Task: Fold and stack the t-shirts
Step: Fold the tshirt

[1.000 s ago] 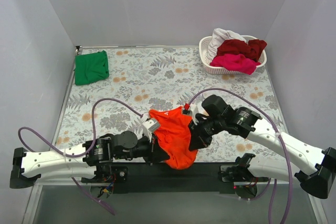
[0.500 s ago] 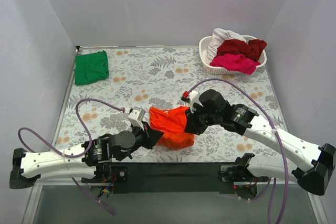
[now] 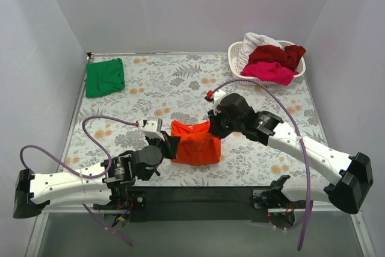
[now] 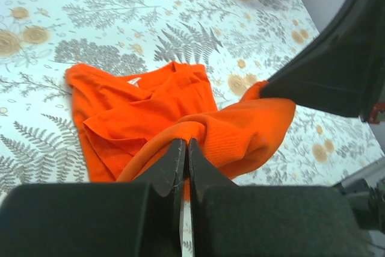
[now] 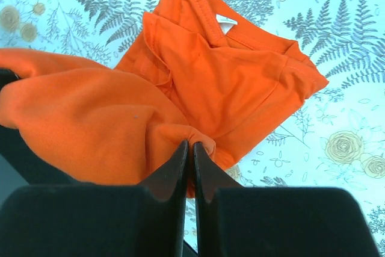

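Observation:
The orange-red t-shirt [image 3: 195, 144] lies partly folded on the floral tablecloth near the front middle. My left gripper [image 3: 170, 147] is shut on its left hem, seen in the left wrist view [image 4: 184, 142]. My right gripper [image 3: 214, 130] is shut on its right hem, seen in the right wrist view [image 5: 191, 144]. Both hold the lower edge up over the shirt's collar part [image 5: 222, 58]. A folded green t-shirt [image 3: 104, 77] lies at the back left. Dark red [image 3: 278, 55], magenta pink [image 3: 272, 72] and white [image 3: 255, 43] shirts sit in the basket.
The white lattice basket [image 3: 243, 76] stands at the back right corner. Purple cables loop over the table beside both arms. White walls close in the table on the left, back and right.
Both grippers have carried the orange-red shirt's hem from the front edge away toward the back, over the shirt. The hanging cloth still hangs from the grippers above the table.

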Robot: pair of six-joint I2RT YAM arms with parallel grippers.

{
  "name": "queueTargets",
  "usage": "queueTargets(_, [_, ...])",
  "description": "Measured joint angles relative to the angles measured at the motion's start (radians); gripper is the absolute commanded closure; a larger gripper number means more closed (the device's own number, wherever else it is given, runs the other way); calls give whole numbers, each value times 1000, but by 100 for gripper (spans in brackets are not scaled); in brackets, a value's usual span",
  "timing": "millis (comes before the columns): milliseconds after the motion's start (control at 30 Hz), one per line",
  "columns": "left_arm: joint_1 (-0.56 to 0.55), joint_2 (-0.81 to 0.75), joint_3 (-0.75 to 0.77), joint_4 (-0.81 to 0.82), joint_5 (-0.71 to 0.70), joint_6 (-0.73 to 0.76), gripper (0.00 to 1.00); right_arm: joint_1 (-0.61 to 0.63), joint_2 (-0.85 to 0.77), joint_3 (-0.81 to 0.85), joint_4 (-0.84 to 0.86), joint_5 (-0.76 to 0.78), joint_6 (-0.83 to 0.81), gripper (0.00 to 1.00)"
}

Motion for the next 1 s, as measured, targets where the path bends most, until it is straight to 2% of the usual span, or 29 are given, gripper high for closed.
queueTargets(333, [233,80,-3,151,75,91,100,-37,33,31,25,72,-1,99])
queueTargets(600, [369,226,-2,316,209,164,100,-100,96,38,58,85,-4,99])
queueTargets(1000, [518,440,45,481,398,194,100,-206,112,5,116,78,-4,99])
